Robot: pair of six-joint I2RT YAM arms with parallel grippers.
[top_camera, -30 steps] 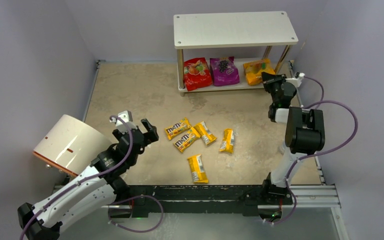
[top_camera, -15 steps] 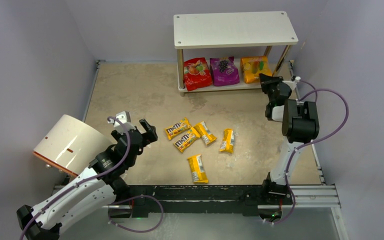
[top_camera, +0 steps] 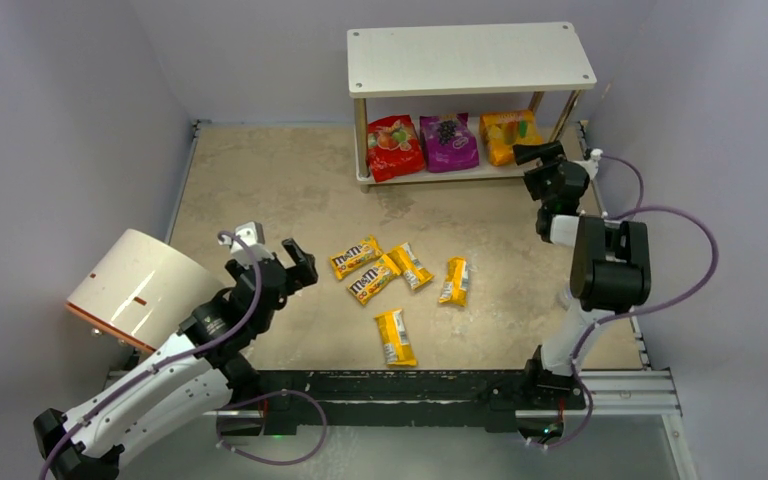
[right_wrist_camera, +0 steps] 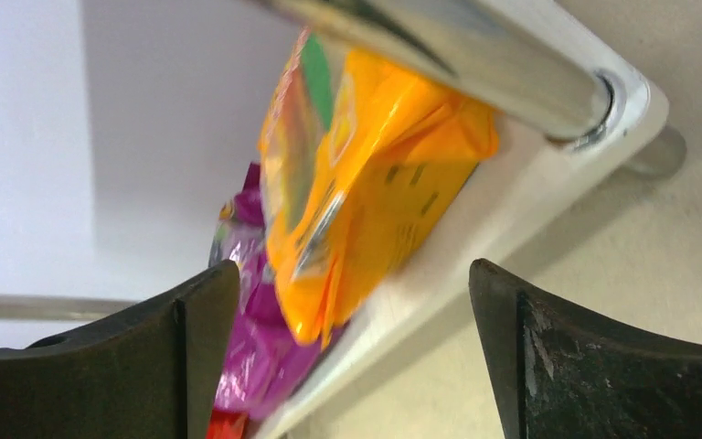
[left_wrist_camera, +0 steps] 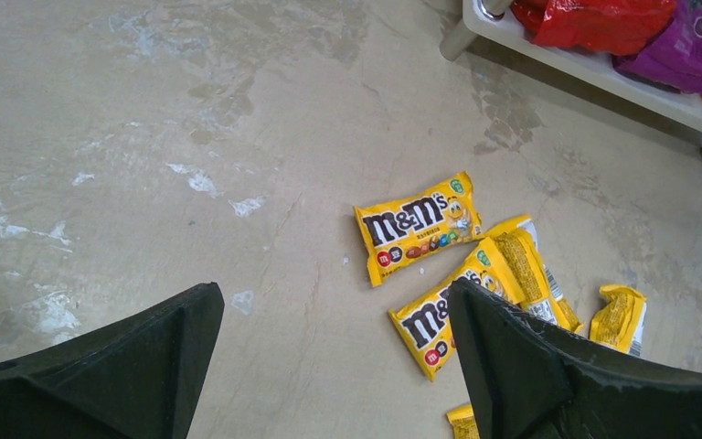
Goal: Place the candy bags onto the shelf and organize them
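Pouch (right_wrist_camera: 366, 183), orange, on shelf (right_wrist_camera: 484, 224), just beyond spread right claw (right_wrist_camera: 352, 283), seemingly untouched

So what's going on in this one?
Two robot arms are stocking a white shelf with candy bags. The red pouch, purple pouch and orange pouch sit side by side on its lower tier. The right gripper is at the orange one, fingers open, holding nothing. Five yellow M&M's packets lie on the table, the left gripper open beside them.
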